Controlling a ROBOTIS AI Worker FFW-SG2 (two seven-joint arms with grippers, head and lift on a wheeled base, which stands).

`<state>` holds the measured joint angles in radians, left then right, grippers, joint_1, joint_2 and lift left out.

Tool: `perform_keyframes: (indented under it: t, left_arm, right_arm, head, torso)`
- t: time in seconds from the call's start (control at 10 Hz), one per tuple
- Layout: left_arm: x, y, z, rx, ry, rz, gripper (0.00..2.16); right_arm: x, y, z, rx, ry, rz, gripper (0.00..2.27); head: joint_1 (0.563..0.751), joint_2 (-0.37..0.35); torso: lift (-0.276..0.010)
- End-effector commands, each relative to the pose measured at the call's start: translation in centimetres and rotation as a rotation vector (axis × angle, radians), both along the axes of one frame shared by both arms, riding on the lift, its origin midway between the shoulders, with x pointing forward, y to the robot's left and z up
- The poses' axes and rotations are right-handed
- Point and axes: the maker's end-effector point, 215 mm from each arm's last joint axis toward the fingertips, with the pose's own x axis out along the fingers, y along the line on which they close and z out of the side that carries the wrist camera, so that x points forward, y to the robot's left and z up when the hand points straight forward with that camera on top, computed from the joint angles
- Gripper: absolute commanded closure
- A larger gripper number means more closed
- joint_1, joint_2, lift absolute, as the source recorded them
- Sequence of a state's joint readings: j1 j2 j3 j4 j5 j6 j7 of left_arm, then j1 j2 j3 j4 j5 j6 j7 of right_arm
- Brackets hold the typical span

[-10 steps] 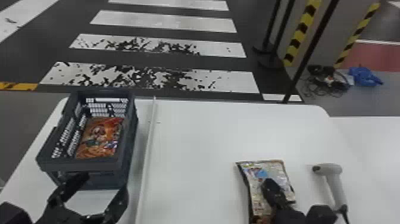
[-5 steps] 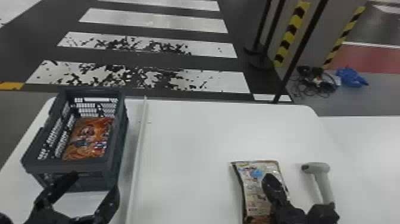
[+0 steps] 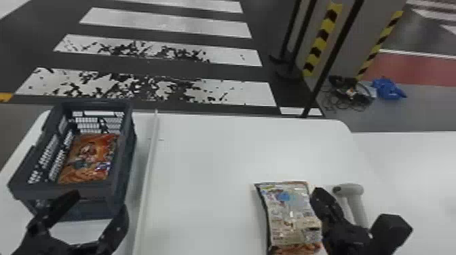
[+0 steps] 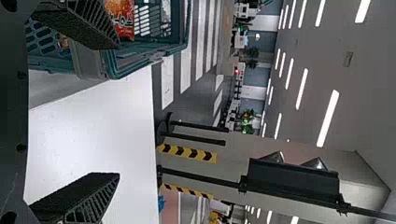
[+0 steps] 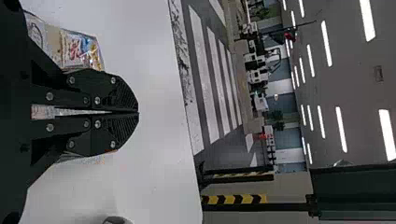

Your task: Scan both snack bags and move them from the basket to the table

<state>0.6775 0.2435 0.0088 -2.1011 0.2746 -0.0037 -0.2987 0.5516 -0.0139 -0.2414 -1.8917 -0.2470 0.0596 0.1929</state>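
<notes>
Black right end effector (image 3: 320, 196), fingertips together, above snack bag (image 3: 288, 213)

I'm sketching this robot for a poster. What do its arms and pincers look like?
They are mainly black. The left pincer has wedge-shaped fingers with textured faces and slatted sides. The right pincer shows silver screw heads and fine ribbing toward its rounded tips.

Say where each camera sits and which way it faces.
Head view: on the robot's head, facing forward and down over the table; left pincer and right pincer show.
Left wrist view: wrist-mounted, facing past the open left pincer and basket to white floor stripes.
Right wrist view: likewise, past the shut right pincer and a snack bag.
Head and left wrist views share the basket.
</notes>
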Motion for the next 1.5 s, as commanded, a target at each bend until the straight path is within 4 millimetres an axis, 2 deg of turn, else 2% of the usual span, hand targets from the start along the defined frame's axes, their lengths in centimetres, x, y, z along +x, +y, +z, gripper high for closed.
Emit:
perform_keyframes:
  t: [0.0, 0.1, 0.3, 0.5, 0.7, 1.1, 1.4]
  left_arm:
    - [0.1, 0.1, -0.1, 0.003, 0.001, -0.001, 0.01]
    - [0.1, 0.3, -0.2, 0.006, 0.0, 0.0, 0.01]
    - [0.5, 0.5, -0.2, 0.004, 0.0, -0.003, 0.01]
    - [0.6, 0.5, -0.3, 0.005, 0.0, -0.006, 0.01]
    - [0.4, 0.4, -0.8, 0.004, 0.009, -0.014, 0.01]
    - [0.3, 0.6, -2.1, 0.004, 0.035, -0.011, 0.01]
    - [0.8, 0.6, -2.3, 0.002, 0.038, -0.006, 0.01]
  right_arm:
    - [-0.5, -3.6, -0.4, -0.032, 0.076, -0.04, 0.16]
    - [-0.7, -6.8, -0.7, -0.057, 0.111, -0.078, 0.07]
    - [-1.5, -12.5, -1.8, -0.106, 0.145, -0.142, 0.07]
    - [-1.5, -15.7, -1.5, -0.15, 0.139, -0.155, 0.07]
    - [-0.8, -17.2, -2.6, -0.156, 0.144, -0.142, 0.07]
    - [1.5, -18.1, -6.2, -0.107, 0.183, -0.11, 0.08]
    - [2.6, -19.6, -7.1, -0.11, 0.192, -0.121, 0.08]
  head:
    - [0.695, -0.196]
    - [0.695, -0.23]
    - [0.695, -0.313]
    - [0.695, -0.35]
    - [0.695, -0.35]
    - [0.695, -0.35]
    - [0.695, -0.35]
  torso:
    - [-0.098]
    - [-0.098]
    - [-0.098]
    - [-0.098]
    - [-0.098]
    - [-0.098]
    - [-0.098]
